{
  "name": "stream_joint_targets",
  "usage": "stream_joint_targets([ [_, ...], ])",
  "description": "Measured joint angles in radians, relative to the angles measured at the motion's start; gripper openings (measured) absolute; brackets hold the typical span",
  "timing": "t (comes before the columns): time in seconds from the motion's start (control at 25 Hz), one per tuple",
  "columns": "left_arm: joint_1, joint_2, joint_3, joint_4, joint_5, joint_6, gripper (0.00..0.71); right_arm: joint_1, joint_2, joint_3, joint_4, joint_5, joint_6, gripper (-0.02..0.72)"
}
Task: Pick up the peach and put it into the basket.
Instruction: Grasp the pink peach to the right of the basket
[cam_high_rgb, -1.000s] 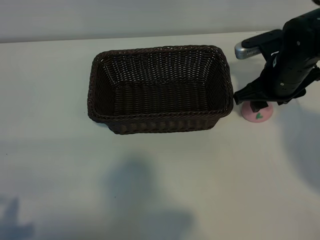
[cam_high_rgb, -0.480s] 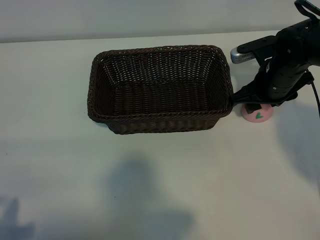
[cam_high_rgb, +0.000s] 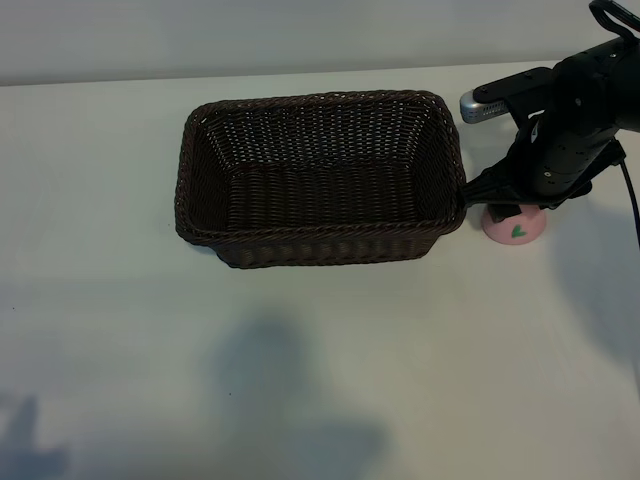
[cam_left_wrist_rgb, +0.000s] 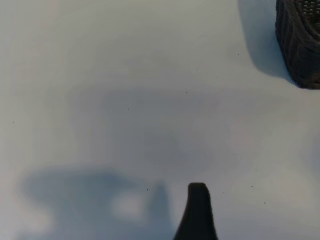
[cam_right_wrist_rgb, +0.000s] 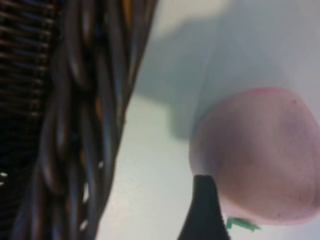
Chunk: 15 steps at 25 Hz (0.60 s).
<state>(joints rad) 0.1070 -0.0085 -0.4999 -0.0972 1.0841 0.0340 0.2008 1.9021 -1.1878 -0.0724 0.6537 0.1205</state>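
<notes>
My left fingers stand spread above bare white worktop, well away from the fruit; in the left wrist view only one dark fingertip shows, with a corner of the basket far off. That arm does not appear in the exterior view.

In the middle of the worktop sits the basket, a dark brown woven rectangle with a braided rim, lying lengthwise and with nothing inside it.

Just beside the basket's right end is the peach, a small pale-pink round thing with a tiny green leaf mark, resting on the worktop outside the basket. My right fingers are lowered directly over it, spread apart and not gripping it; from the outside the dark arm covers the upper part of the fruit. In the right wrist view the peach fills the space close to one dark fingertip, with the braided rim near it.
</notes>
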Motion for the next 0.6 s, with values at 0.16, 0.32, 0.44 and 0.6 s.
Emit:
stream_joint_targets([
  [0.16,0.0,0.0,0.0,0.0,0.0,0.0,0.594,0.0,0.0,0.0,0.0,0.0,0.0,0.499],
  [0.32,0.0,0.0,0.0,0.0,0.0,0.0,0.594,0.0,0.0,0.0,-0.001,-0.003,0.0,0.499],
  [0.44,0.0,0.0,0.0,0.0,0.0,0.0,0.594,0.0,0.0,0.0,-0.001,-0.004,0.0,0.499],
  [0.6,0.0,0.0,0.0,0.0,0.0,0.0,0.594,0.0,0.017,0.0,-0.003,-0.004,-0.001,0.494],
])
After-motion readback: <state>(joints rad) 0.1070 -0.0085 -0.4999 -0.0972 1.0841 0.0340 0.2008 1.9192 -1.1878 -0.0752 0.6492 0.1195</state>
